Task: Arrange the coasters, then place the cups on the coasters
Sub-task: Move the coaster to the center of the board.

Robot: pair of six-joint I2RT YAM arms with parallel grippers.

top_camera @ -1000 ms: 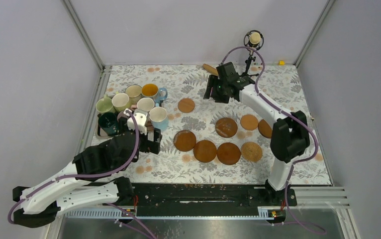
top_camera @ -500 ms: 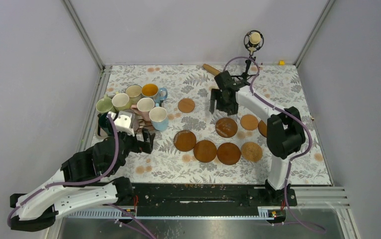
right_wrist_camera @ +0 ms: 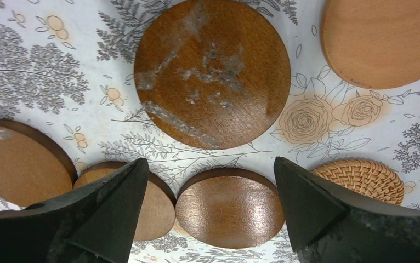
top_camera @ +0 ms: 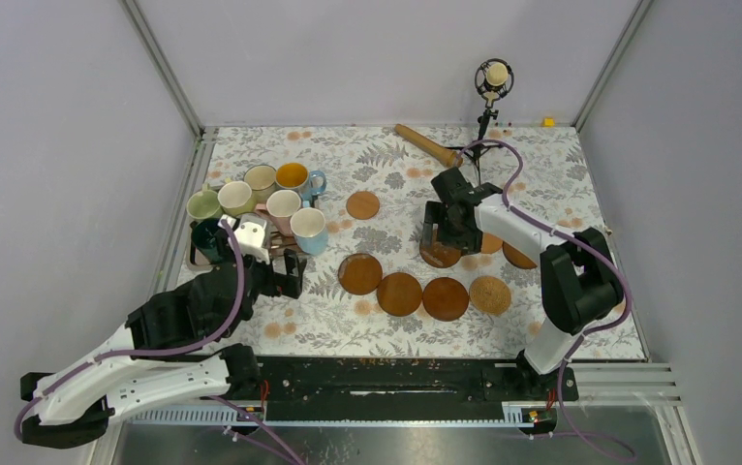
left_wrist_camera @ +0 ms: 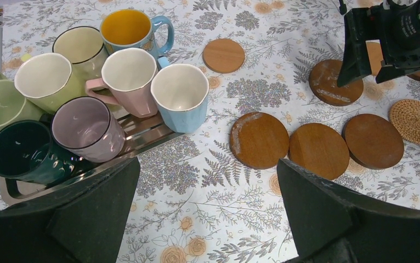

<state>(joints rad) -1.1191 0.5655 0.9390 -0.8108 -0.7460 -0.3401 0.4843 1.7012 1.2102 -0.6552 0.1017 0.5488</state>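
Smooth round wooden coasters point(right_wrist_camera: 212, 71), 1 woven disc point(left_wrist_camera: 415, 121), glossy ceramic mugs point(left_wrist_camera: 179, 96).

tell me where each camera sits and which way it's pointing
Top external: above and behind the bases, looking down on the table; both arms show, with left gripper and right gripper.
Left wrist: on the left wrist, facing forward across the cups and coasters; its own dark fingers frame the bottom.
Right wrist: straight down on the scratched coaster; its fingers fill the bottom corners.
Shared: both wrist views show that scratched coaster and the woven coaster.
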